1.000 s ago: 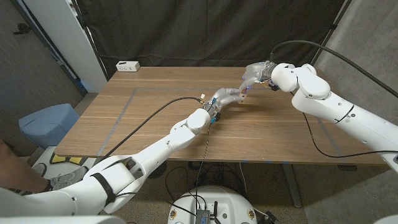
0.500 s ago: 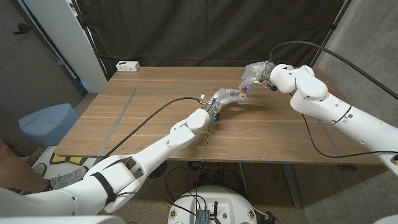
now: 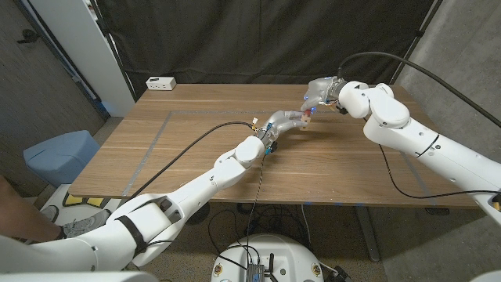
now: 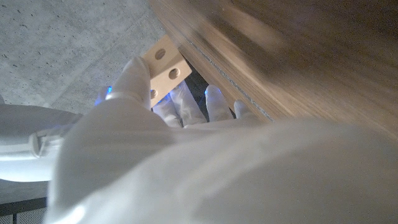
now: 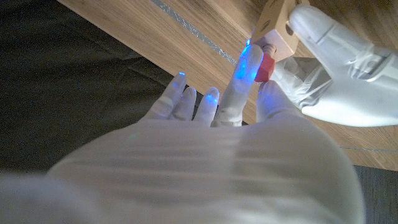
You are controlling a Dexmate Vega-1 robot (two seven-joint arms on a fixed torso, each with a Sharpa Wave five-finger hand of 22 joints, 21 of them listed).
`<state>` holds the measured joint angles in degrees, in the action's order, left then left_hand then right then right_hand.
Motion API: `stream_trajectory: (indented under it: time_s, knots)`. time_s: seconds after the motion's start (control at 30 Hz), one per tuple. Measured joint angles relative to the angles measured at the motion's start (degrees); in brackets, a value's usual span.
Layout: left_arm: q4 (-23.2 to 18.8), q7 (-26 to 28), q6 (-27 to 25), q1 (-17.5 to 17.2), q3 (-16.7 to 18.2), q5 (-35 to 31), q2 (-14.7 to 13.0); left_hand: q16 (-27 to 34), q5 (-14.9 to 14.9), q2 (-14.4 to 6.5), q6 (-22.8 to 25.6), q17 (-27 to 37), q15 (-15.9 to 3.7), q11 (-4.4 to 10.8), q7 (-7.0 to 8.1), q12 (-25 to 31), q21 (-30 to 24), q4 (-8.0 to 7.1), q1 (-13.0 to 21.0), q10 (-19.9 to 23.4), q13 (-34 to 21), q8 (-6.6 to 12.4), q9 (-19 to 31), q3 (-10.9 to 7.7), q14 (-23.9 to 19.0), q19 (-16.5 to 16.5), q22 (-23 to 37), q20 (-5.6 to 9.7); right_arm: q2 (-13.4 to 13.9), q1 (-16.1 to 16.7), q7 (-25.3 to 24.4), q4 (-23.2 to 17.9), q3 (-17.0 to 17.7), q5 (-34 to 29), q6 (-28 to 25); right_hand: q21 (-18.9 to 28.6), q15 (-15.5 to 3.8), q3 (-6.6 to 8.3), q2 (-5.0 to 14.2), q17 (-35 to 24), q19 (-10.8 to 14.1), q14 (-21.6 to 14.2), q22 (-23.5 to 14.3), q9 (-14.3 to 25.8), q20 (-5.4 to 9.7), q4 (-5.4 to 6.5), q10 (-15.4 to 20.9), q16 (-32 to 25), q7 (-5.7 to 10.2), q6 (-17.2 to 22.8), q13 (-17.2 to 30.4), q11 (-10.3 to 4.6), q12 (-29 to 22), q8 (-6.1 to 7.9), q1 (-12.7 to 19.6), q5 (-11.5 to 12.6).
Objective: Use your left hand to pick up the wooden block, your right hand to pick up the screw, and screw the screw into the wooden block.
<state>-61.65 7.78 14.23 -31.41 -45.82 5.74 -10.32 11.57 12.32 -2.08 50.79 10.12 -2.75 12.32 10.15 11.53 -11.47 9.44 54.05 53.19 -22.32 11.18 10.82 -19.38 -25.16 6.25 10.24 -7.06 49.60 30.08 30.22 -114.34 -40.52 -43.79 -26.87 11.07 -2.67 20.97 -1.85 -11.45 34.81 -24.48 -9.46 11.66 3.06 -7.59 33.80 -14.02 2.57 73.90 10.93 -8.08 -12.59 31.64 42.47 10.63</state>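
Left hand [image 3: 283, 123] gripping wooden block [image 4: 163, 64], right hand [image 5: 249, 99] pinching red-headed screw [image 5: 266, 67] at a hole; risks cross-threading if tilted

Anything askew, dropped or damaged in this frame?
Nothing stands out. The left hand holds the wooden block, and the right hand pinches the red-headed screw against it. No damage shows.

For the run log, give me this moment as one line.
left hand: holds block | right hand: pinches red-headed screw at block | both raised over table
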Motion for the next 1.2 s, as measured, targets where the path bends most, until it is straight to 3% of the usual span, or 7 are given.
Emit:
stream_trajectory:
  time_s: [0.47, 0.67, 0.93, 1.2]
  knots:
    - [0.0, 0.1, 0.0, 0.0, 0.0, 0.0, 0.0, 0.0, 0.0, 0.0, 0.0, 0.0, 0.0, 0.0, 0.0, 0.0, 0.0, 0.0, 0.0, 0.0, 0.0, 0.0, 0.0, 0.0, 0.0, 0.0, 0.0, 0.0, 0.1, 0.8, -0.4, -0.5, 0.3, -0.6, -0.5, 0.0, -0.09, -2.85, -1.67, 0.0, 0.0, -0.1, 0.0, -0.2, 0.0, 1.45, -0.4, 0.0, -0.42, -1.3, 0.0, 0.58, 0.9, -0.73, -5.5, 0.0]
    - [-0.3, 0.2, 0.0, -0.2, 0.0, 0.0, -0.1, 0.0, 0.0, 0.0, 0.0, 0.0, 0.0, 0.0, 0.0, 0.0, 0.0, 0.17, 0.0, 0.0, 0.0, 0.0, 0.0, -0.17, 0.0, 0.0, 0.0, 0.0, 0.4, 1.2, -0.4, -1.2, 0.7, -0.7, -0.7, 0.0, 0.13, -3.85, -2.03, 0.0, -0.4, 0.1, 0.0, -0.2, -0.43, 2.43, -1.2, 0.3, -0.74, -3.6, 0.0, 2.17, 1.4, -1.97, -7.9, 0.0]
    - [-0.8, 0.3, -0.1, -0.5, 0.0, -0.1, -0.3, 0.0, 0.0, 0.0, 0.0, 0.0, 0.0, 0.0, 0.0, 0.0, 0.0, 0.17, 0.0, 0.0, 0.0, 0.0, -0.1, -0.17, 0.0, 0.0, 0.0, 0.0, 1.1, 1.6, 0.4, -2.5, 1.2, -0.9, -1.3, -0.3, 0.07, -4.8, -2.36, 0.0, -1.2, 0.8, 0.0, -0.1, -0.72, 2.5, -2.2, 0.8, -0.69, -6.5, 0.0, 3.19, 1.8, -2.85, -9.1, 0.0]
    - [-1.1, 0.3, -0.1, -0.6, 0.1, -0.1, -0.5, 0.0, -0.2, 0.0, 0.0, 0.0, 0.0, 0.0, 0.0, 0.0, 0.0, 0.17, 0.0, 0.0, 0.0, 0.0, 0.0, -0.17, 0.0, 0.0, 0.0, 0.0, 1.8, 1.7, 2.0, -3.5, 1.7, -1.1, -1.7, -0.3, 0.18, -5.2, -2.34, 0.0, -2.2, 2.1, 0.0, 0.5, -1.12, 2.1, -4.8, 1.3, -0.8, -12.1, 0.2, 4.08, 2.0, -5.17, -9.6, 0.0]
